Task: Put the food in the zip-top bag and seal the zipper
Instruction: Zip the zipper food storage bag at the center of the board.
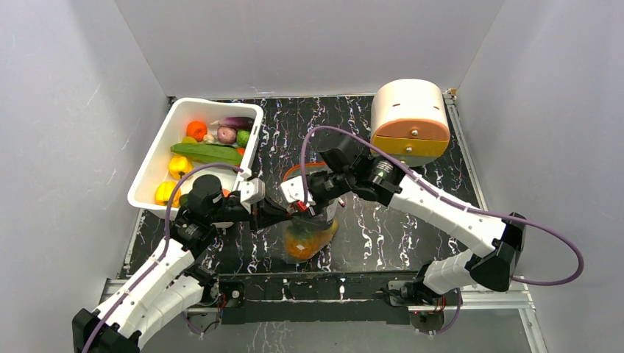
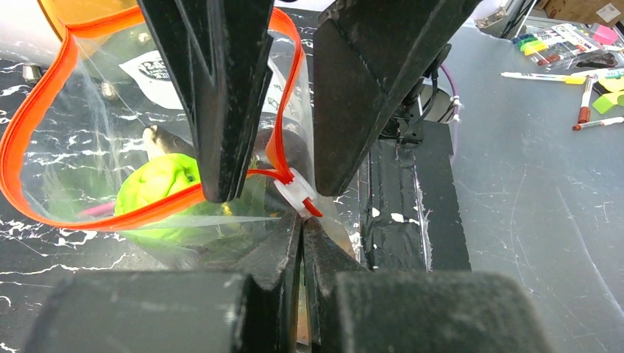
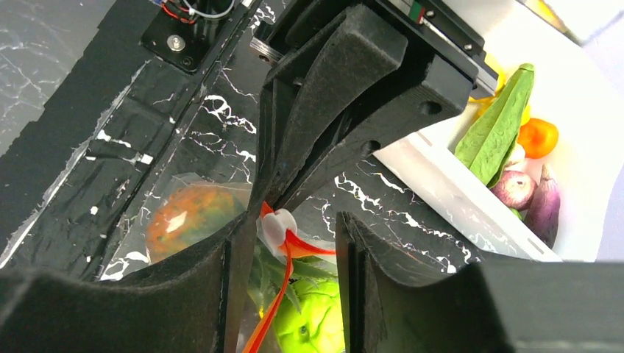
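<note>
the left arm reaches right, high over the tabletop (image 1: 368, 237), left pincer (image 2: 302, 224) pressed together, seemingly on the zip-top bag (image 1: 313, 235) corner beside the zipper (image 2: 31, 99). the right arm stretches left, right pincer (image 3: 296, 228) spread astride the white slider (image 3: 276, 223). food (image 2: 158, 191) lies inside.

The zip-top bag (image 2: 96, 125) is clear, glossy, creased plastic film; its zipper (image 2: 13, 158) is a smooth orange-red plastic strip carrying a milky white plastic slider (image 2: 294, 193). The food (image 2: 158, 187) is shiny moulded plastic. The left gripper (image 2: 302, 220) and right gripper (image 3: 294, 220) are matt black, finely ridged, scuffed pale. The table (image 1: 383, 228) is glossy black marble-look; at ten o'clock, a smooth white plastic tub (image 1: 154, 154).
</note>
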You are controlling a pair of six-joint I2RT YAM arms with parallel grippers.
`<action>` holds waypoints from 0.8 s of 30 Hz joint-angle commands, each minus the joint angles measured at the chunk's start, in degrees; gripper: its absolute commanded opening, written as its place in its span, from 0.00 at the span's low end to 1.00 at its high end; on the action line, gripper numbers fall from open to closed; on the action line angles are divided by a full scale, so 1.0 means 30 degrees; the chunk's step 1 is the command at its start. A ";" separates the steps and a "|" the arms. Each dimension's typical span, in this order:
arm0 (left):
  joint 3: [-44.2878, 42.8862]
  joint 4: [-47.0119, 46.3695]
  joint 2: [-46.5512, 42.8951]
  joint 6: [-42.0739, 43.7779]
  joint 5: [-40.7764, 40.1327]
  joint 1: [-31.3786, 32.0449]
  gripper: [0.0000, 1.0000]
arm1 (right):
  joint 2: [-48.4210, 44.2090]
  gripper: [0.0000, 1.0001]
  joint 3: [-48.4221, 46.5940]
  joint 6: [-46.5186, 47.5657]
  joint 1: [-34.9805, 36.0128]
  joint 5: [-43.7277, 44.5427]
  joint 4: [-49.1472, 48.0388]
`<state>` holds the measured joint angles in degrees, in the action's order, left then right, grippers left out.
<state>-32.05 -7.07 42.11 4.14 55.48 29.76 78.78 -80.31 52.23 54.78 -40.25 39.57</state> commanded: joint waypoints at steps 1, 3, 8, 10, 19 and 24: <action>-0.0801 -0.0776 -0.0033 0.0606 0.0929 0.0066 0.00 | 0.0378 0.40 -0.1521 0.1450 0.0303 0.0451 0.1138; -0.0815 -0.0964 -0.0017 0.0503 0.0970 0.0063 0.00 | 0.0363 0.35 -0.1293 0.1684 0.0339 0.0733 0.1292; -0.0953 -0.1175 0.0027 0.0182 0.1266 0.0069 0.00 | 0.0505 0.29 -0.1157 0.1787 0.0559 0.0805 0.1682; -0.1007 -0.1078 0.0145 0.0239 0.1328 0.0060 0.00 | 0.0601 0.23 -0.1207 0.1891 0.0627 0.0817 0.1852; -0.1480 0.0930 -0.0475 0.0712 0.0153 0.0059 0.06 | -0.0251 0.00 -0.0694 0.0473 0.0664 0.2089 0.0100; -0.1294 0.2261 -0.2599 0.0763 -0.1232 0.0055 0.00 | -0.2842 0.00 0.2595 -0.4171 0.0648 0.2627 -0.6807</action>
<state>-34.30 -0.05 37.93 6.11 51.62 29.76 73.82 -74.65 45.93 56.84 -33.06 31.33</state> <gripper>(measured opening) 0.027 0.068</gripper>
